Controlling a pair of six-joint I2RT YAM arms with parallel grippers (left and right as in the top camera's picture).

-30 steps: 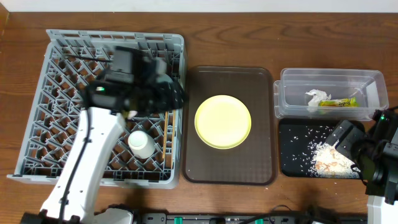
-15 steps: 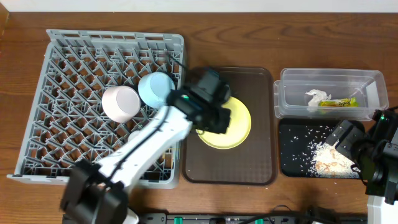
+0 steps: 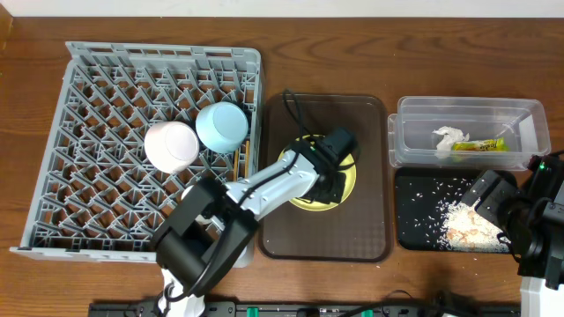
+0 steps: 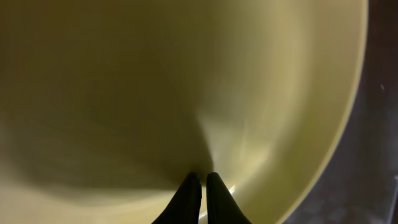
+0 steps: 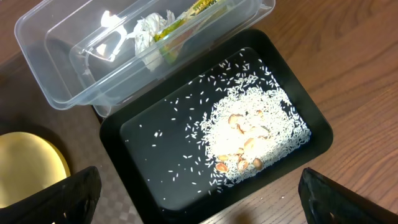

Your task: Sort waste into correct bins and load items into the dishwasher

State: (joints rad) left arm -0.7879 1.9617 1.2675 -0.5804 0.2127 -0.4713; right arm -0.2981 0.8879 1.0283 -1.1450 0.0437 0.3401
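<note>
The yellow plate lies on the brown tray. My left gripper is down over it, shut, its black fingertips pressed together against the plate with nothing seen between them. A pink bowl and a blue bowl sit upside down in the grey dishwasher rack. The clear tub holds the napkin and wrapper. Rice lies in the black tray. My right gripper hangs wide open above that tray's right edge.
My left arm stretches from the table's front across the rack's right corner to the plate, hiding part of the rack. The tub and black tray stand side by side at the right. Bare wood borders the tray's near side.
My left arm swung from above the rack rightward onto the plate, uncovering the two bowls, and its jaws went from open to shut. The right arm has not moved.
</note>
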